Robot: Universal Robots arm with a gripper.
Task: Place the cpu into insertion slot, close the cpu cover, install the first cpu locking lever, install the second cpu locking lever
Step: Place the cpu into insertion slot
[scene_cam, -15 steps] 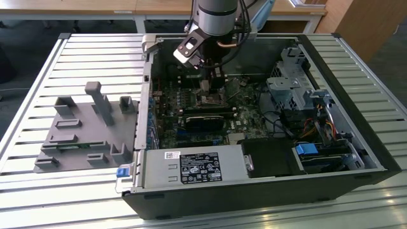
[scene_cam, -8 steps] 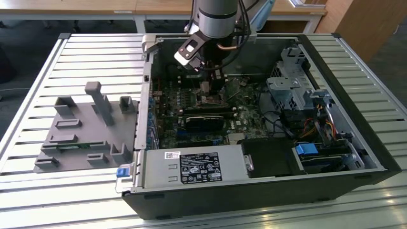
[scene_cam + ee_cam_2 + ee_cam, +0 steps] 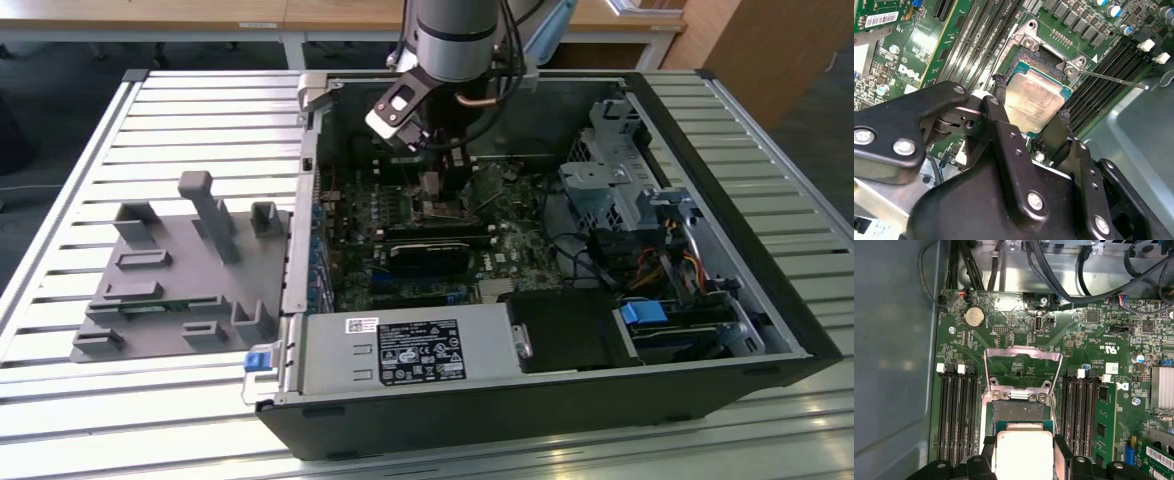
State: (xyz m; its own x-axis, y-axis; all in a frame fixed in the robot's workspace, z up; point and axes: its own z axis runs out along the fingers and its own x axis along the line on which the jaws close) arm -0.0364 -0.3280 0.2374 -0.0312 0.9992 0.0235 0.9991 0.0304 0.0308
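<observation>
We see the black two-fingered gripper (image 3: 1032,102) clamped on the flat silver-beige square cpu (image 3: 1040,94), held just above the dark silver-rimmed insertion slot (image 3: 1019,412), mid-frame in the exterior view.

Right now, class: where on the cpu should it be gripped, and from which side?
Pinch the cpu by two opposite edges, coming from above its metal face. It is flat, thin and square, face up over the insertion slot, so only the edges offer purchase; the tool grips it that way.
</observation>
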